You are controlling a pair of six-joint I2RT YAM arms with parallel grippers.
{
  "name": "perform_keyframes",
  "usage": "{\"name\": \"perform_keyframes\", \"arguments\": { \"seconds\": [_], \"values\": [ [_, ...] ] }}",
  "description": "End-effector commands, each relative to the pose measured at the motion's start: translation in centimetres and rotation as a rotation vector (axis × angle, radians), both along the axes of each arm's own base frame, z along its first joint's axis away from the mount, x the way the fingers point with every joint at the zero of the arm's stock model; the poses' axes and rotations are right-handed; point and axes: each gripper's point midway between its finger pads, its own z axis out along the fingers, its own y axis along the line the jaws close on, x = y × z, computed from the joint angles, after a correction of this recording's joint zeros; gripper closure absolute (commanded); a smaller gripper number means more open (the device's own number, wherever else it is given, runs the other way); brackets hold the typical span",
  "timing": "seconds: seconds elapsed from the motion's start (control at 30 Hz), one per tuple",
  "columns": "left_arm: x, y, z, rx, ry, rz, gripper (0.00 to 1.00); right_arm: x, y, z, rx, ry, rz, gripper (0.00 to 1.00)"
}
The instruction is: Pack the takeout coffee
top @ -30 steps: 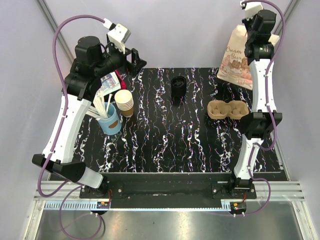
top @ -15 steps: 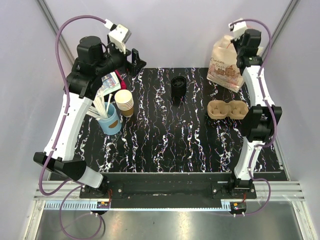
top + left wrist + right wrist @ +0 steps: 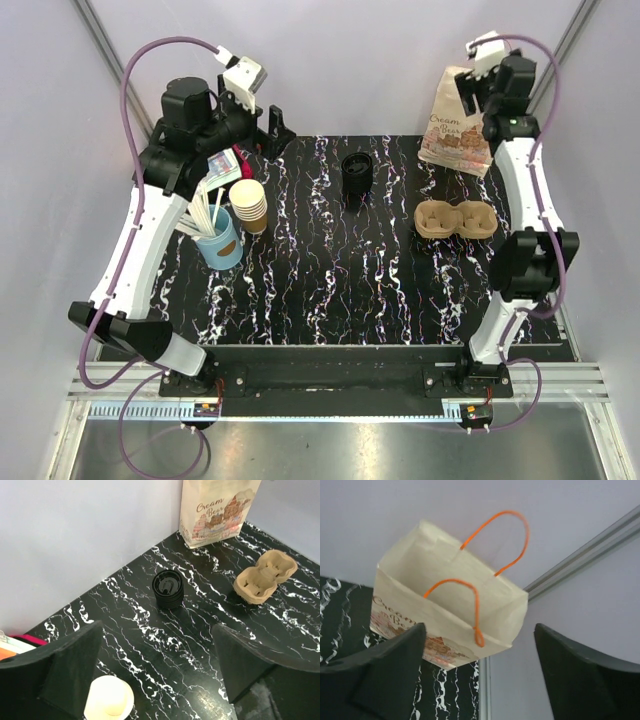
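No takeout coffee shows in any view. A cream paper bag (image 3: 455,125) with orange handles stands open at the table's back right; the left wrist view shows the bag (image 3: 217,510) from the front. My right gripper (image 3: 478,90) hovers above the bag's mouth. In the right wrist view the right gripper (image 3: 480,635) is open, with the bag (image 3: 445,615) and its handles below it and nothing held. A brown two-hole cup tray (image 3: 457,220) lies in front of the bag. My left gripper (image 3: 275,130) is raised at the back left; the left gripper (image 3: 157,645) is open and empty.
A black ribbed stack of lids (image 3: 356,175) sits at the back middle. A stack of lidless brown cups (image 3: 249,203) and a blue cup with white sticks (image 3: 220,240) stand at the left, under my left arm. Walls close in behind the table.
My right gripper has opened and let go of the bag, which now stands by itself at the back right. The left gripper has opened a little wider.
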Motion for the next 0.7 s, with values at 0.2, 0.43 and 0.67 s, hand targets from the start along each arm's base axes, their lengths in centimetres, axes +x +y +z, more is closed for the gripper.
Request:
{"name": "perform_keyframes", "arguments": {
  "seconds": [0.2,0.43,0.67],
  "values": [
    [-0.4,2.4,-1.4,0.107,-0.058,0.065,0.01,-8.2,3.9,12.5,0.148,-0.123,0.122,0.0],
    [-0.9,4.2,-6.4,0.3,-0.017,0.061,0.01,-15.0,11.2,9.9,0.227,0.055,0.372,0.0],
    [-0.1,5.6,-12.7,0.481,0.065,0.043,0.01,-19.6,17.0,4.1,0.308,0.263,0.597,0.0]
  ]
}}
